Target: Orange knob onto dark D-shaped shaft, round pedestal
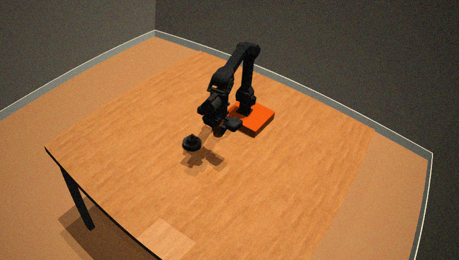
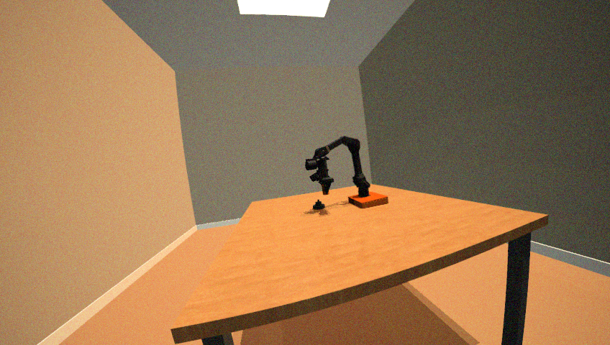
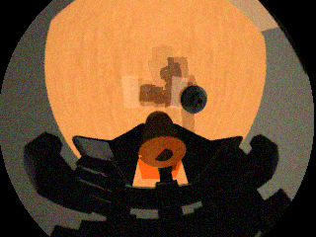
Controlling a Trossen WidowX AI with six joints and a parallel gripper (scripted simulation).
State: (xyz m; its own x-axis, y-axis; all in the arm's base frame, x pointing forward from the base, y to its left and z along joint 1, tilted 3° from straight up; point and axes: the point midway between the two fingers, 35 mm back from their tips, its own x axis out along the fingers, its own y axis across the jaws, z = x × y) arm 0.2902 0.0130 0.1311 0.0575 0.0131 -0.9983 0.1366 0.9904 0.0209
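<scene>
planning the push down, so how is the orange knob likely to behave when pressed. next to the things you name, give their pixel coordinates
The round orange knob point(image 3: 150, 151) looks rigid, so it probably won't squash between the black gripper's point(image 3: 159, 148) closed fingers. Its curved side might let it twist if pressed off-line. The D-shaped hole in its face suggests it would jam rather than slide if misaligned.

A wooden table point(image 1: 257, 180) point(image 2: 342, 247) point(image 3: 99, 49) stands between plain walls point(image 1: 354, 41) point(image 2: 273, 128) point(image 3: 291, 123).

The knob point(image 3: 150, 151) is orange, the pedestal point(image 1: 191, 144) point(image 2: 318, 206) point(image 3: 194, 99) dark.

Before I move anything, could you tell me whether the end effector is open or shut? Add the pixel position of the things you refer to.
Shut on the orange knob point(image 3: 148, 151): the wrist view shows it between the fingers.
</scene>
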